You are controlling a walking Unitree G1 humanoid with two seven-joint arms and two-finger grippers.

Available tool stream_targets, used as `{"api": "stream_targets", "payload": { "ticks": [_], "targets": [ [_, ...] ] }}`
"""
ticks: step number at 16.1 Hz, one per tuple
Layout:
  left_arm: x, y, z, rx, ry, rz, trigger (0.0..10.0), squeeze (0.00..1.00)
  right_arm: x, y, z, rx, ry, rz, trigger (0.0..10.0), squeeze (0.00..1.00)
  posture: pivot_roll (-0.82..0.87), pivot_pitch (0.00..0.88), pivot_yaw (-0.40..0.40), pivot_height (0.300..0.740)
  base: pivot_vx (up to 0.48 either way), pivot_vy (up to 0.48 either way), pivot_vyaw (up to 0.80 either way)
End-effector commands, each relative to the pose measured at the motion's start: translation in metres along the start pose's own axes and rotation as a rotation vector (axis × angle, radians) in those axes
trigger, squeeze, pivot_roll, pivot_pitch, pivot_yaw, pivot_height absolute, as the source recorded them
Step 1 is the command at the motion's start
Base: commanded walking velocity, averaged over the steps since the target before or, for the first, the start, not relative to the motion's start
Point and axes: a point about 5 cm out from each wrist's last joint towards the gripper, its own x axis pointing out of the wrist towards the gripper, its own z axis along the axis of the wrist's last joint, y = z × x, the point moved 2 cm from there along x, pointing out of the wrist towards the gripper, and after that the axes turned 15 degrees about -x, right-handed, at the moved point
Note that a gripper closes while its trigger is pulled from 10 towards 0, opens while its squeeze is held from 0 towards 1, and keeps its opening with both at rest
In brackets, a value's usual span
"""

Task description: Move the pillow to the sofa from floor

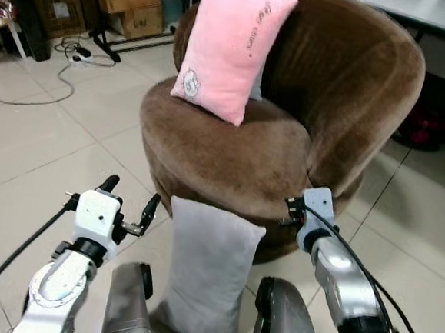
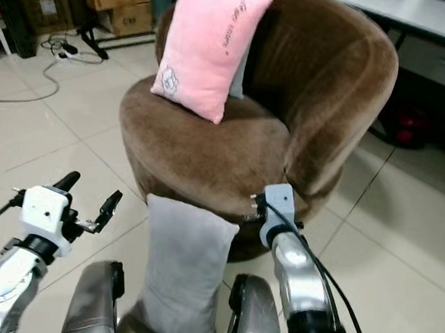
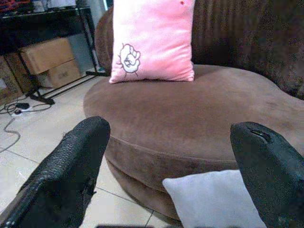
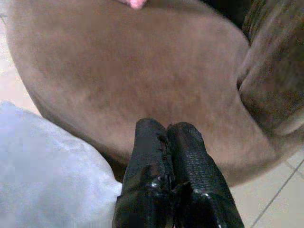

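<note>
Pillow (image 1: pixel 208 269) stands on the floor (image 1: pixel 46 160), leaning against the sofa's (image 1: pixel 286 141) front edge, between the robot's knees. Second pillow (image 1: pixel 232 48) sits on the sofa seat at its rear-left edge, propped on the backrest. Left gripper (image 1: pixel 131 202) left of the floor pillow, right gripper (image 4: pixel 166 142) right of it, at the sofa's front edge. Boxes (image 1: pixel 131 1) and cables (image 1: pixel 73 54) behind-left of the sofa.

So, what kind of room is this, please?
Probably a living or lounge room that also serves for storage: a round brown sofa chair with a pink pillow on a tiled floor, and cardboard boxes and loose cables at the wall.
</note>
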Motion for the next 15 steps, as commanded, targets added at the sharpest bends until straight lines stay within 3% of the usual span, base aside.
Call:
{"api": "stream_targets", "payload": {
  "ticks": [1,3,4,5,12,15],
  "targets": [
    [-0.001,0.002,0.004,0.0,0.001,-0.007,10.0,0.11,0.004,-0.007,0.0,0.012,0.007,-0.014,10.0,0.0,0.06,0.06,-0.058,0.52,0.0,0.0,0.0],
    [-0.006,0.001,0.009,0.019,0.016,-0.042,10.0,0.11,0.013,-0.011,-0.01,0.064,0.064,-0.023,10.0,0.0,0.08,0.111,-0.054,0.52,0.0,0.0,0.0],
    [-0.006,-0.001,0.01,0.021,0.018,-0.051,10.0,0.11,0.015,-0.011,-0.011,0.084,0.07,-0.019,10.0,0.78,0.08,0.123,-0.056,0.52,0.0,0.0,0.0],
    [-0.008,-0.004,0.014,0.023,0.019,-0.068,10.0,0.11,0.016,-0.01,-0.013,0.107,0.075,-0.003,10.0,1.0,0.09,0.15,-0.056,0.52,0.0,0.0,0.0],
    [-0.043,-0.013,0.042,0.017,0.052,-0.139,10.0,0.11,0.02,-0.003,-0.025,0.194,0.108,0.005,10.0,1.0,0.15,0.236,-0.045,0.52,0.0,0.0,0.0],
    [-0.049,-0.01,0.049,0.021,0.071,-0.137,10.0,0.11,0.024,0.003,-0.022,0.338,0.113,0.017,10.0,1.0,0.17,0.257,-0.045,0.52,0.0,0.0,0.0]
  ]
}}
